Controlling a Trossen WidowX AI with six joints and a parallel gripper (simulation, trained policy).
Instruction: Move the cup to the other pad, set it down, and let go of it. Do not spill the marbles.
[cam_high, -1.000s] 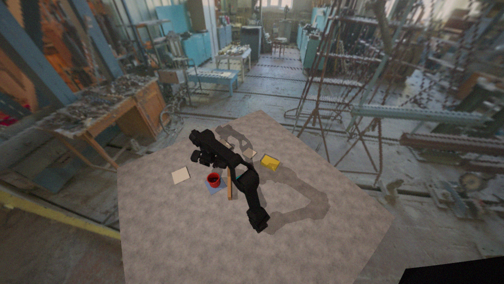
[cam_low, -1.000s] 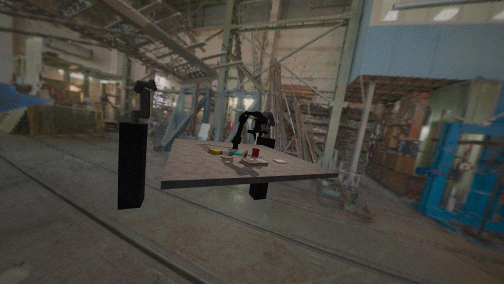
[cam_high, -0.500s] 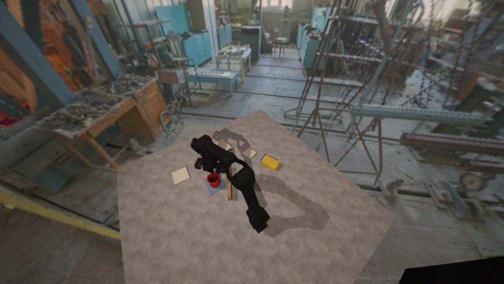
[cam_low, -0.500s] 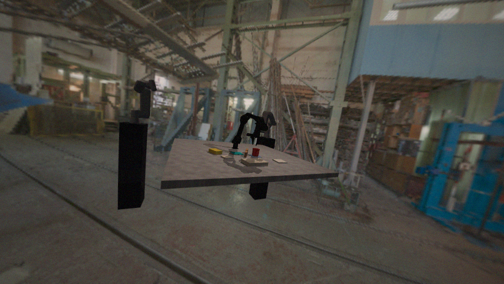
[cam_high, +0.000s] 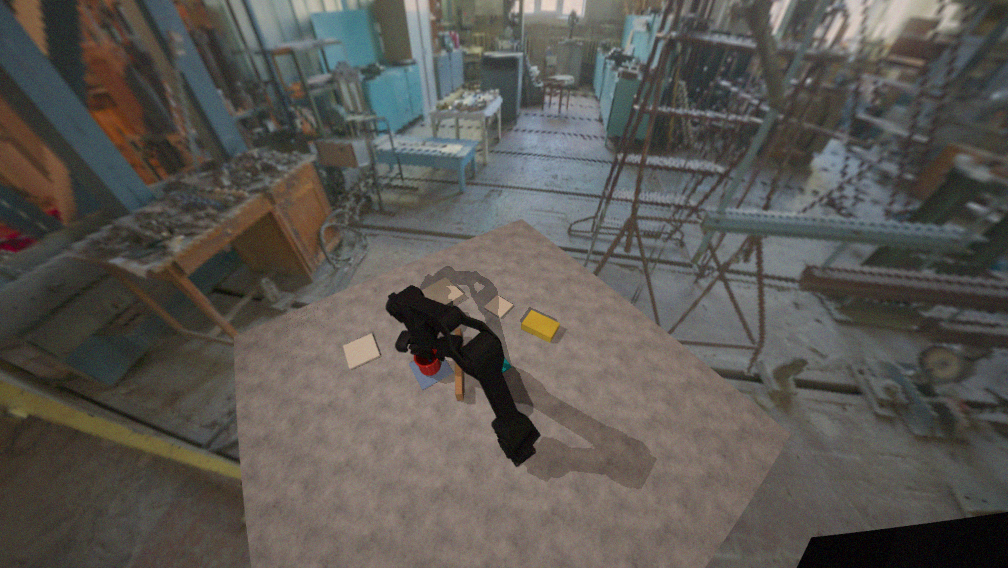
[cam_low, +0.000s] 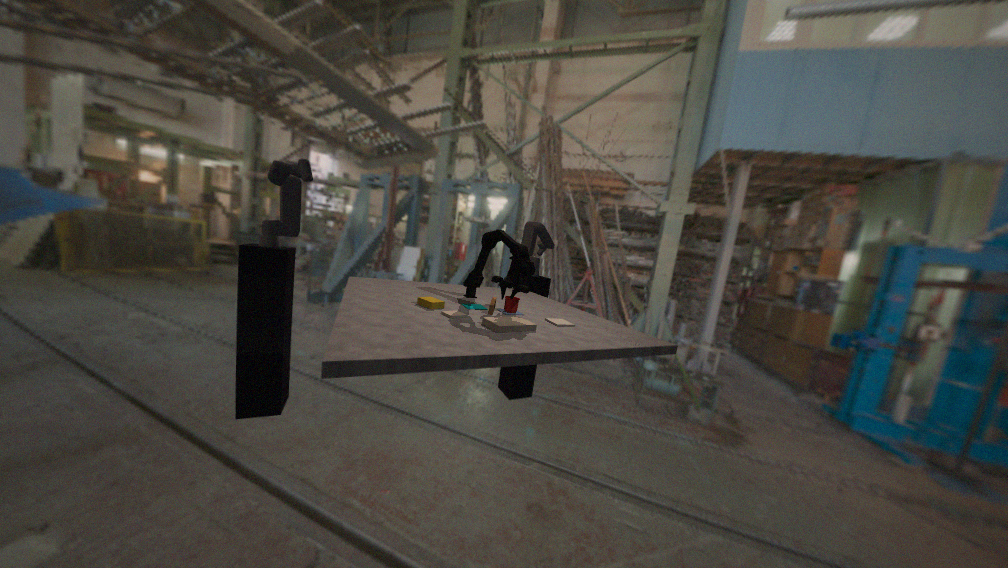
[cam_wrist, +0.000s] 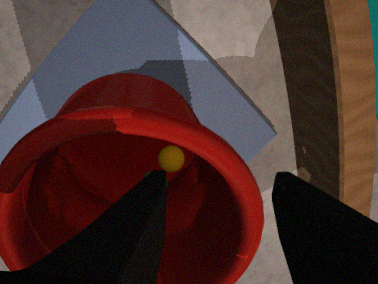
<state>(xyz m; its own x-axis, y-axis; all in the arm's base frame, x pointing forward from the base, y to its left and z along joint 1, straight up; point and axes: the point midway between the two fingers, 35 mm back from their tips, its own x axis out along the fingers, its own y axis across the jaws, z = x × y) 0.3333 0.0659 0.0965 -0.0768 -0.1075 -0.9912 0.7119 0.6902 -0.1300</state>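
Note:
The red cup (cam_high: 427, 366) (cam_low: 512, 306) (cam_wrist: 127, 90) stands upright on the blue pad (cam_high: 423, 383) (cam_wrist: 125, 30). In the wrist view a yellow marble (cam_wrist: 171, 159) shows inside it, with a sliver of green behind a fingertip; other marbles are hidden. My gripper (cam_high: 428, 352) (cam_low: 509, 292) (cam_wrist: 221, 184) is partly open at the cup's mouth. The left finger is over the cup's opening, the right finger beyond its right rim, and the rim passes between them without visible grip. The teal pad (cam_high: 506, 365) (cam_low: 474, 306) lies beside the wooden bar, partly hidden by the arm in the top view.
The wooden bar (cam_high: 459, 388) (cam_low: 492, 306) (cam_wrist: 356, 100) stands between the pads, close to the right finger. A yellow block (cam_high: 541, 325) (cam_low: 430, 303), a cream tile (cam_high: 361, 351) (cam_low: 560, 322), another tile (cam_high: 502, 305) and a larger beige block (cam_low: 509, 325) lie around.

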